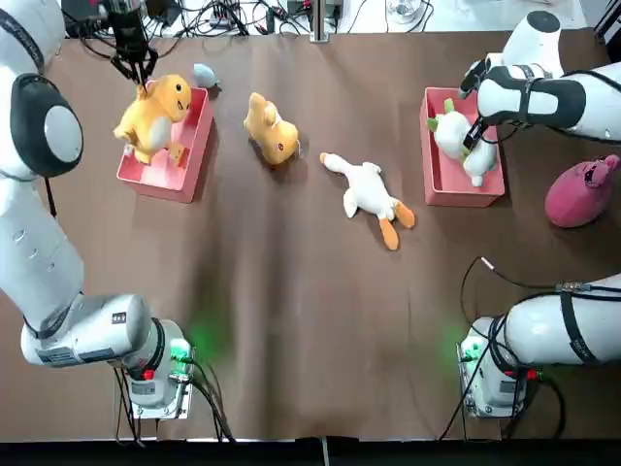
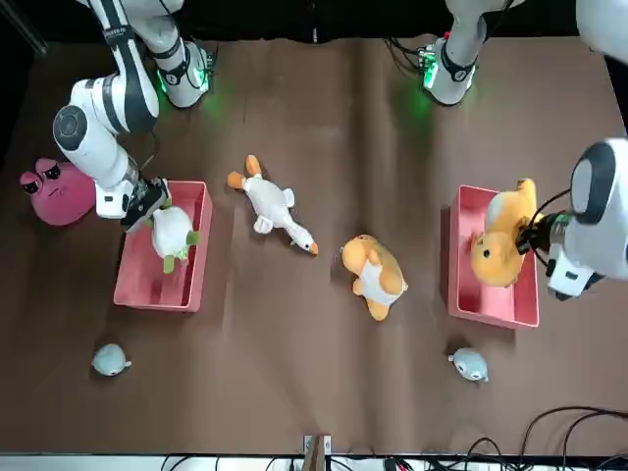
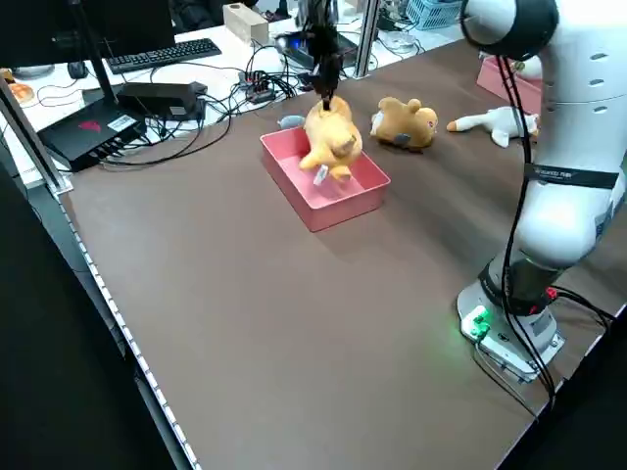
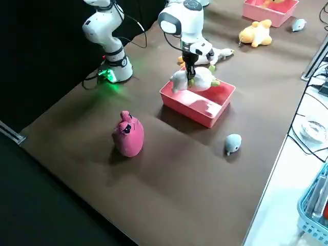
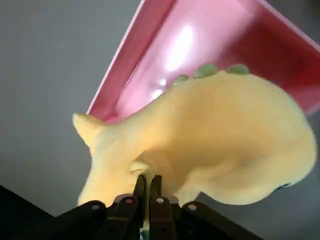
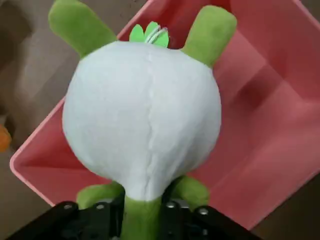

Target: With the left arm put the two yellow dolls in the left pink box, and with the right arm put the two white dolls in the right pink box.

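Observation:
My left gripper (image 1: 144, 83) is shut on a pinch of a yellow doll (image 1: 153, 115), which hangs over the left pink box (image 1: 165, 177) and partly into it. In the left wrist view the fingers (image 5: 141, 189) clamp the doll's plush. A second yellow doll (image 1: 272, 131) lies on the table to the right of that box. My right gripper (image 1: 475, 136) is shut on a white doll with green limbs (image 1: 454, 131), held inside the right pink box (image 1: 456, 192). A white goose doll (image 1: 369, 194) lies on the table between the boxes.
A pink round plush (image 1: 580, 192) sits right of the right box. One small grey-blue toy (image 1: 205, 74) lies beyond the left box, and another (image 2: 110, 360) lies beyond the right box. Cables run along the far edge.

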Controlling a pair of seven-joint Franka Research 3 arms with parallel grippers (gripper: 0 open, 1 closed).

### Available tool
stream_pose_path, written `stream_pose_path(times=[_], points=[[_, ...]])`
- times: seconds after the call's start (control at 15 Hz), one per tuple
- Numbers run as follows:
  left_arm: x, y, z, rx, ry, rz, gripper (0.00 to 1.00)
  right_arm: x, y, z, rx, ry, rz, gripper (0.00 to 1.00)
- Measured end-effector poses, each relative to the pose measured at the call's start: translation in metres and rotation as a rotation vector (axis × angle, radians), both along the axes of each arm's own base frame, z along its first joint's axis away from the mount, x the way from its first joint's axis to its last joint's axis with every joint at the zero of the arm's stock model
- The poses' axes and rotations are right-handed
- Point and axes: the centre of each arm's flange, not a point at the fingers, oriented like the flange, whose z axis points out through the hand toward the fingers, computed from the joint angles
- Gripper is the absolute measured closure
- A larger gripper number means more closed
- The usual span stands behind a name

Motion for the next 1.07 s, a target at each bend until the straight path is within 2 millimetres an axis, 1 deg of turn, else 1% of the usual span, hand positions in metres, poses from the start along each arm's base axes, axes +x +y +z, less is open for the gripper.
stream_pose_path(times=[0.07, 0.13, 0.33, 0.47, 0.53, 0.6, 0.67, 0.8, 0.93, 1.07], points=[[0.004, 0.005, -0.017, 0.005, 0.014, 0.027, 0.94, 0.000, 0.000, -0.001, 0.000, 0.002, 0.000, 0.74], [0.009, 0.010, -0.041, 0.012, 0.026, 0.061, 0.94, -0.001, 0.000, -0.002, -0.001, 0.012, 0.000, 0.55], [0.016, 0.008, -0.063, 0.015, 0.018, 0.077, 0.94, -0.002, 0.002, 0.003, -0.002, 0.023, 0.005, 0.26], [0.021, 0.012, -0.079, 0.010, 0.013, 0.081, 0.94, -0.001, 0.008, 0.013, -0.002, 0.025, 0.016, 0.08], [0.022, 0.017, -0.086, 0.009, 0.016, 0.089, 0.94, 0.000, 0.015, 0.021, -0.002, 0.029, 0.032, 0.00], [0.022, 0.022, -0.092, 0.007, 0.019, 0.096, 0.93, 0.002, 0.026, 0.030, -0.002, 0.029, 0.047, 0.00], [0.022, 0.026, -0.095, 0.006, 0.021, 0.101, 0.87, 0.004, 0.038, 0.039, -0.001, 0.022, 0.057, 0.00], [0.022, 0.030, -0.095, 0.005, 0.021, 0.105, 0.70, 0.004, 0.071, 0.052, 0.016, 0.005, 0.057, 0.00], [0.023, 0.028, -0.094, 0.002, 0.018, 0.098, 0.50, -0.004, 0.114, 0.055, 0.043, -0.003, 0.048, 0.00], [0.025, 0.021, -0.090, -0.004, 0.010, 0.087, 0.31, -0.015, 0.163, 0.055, 0.062, -0.046, 0.093, 0.00]])
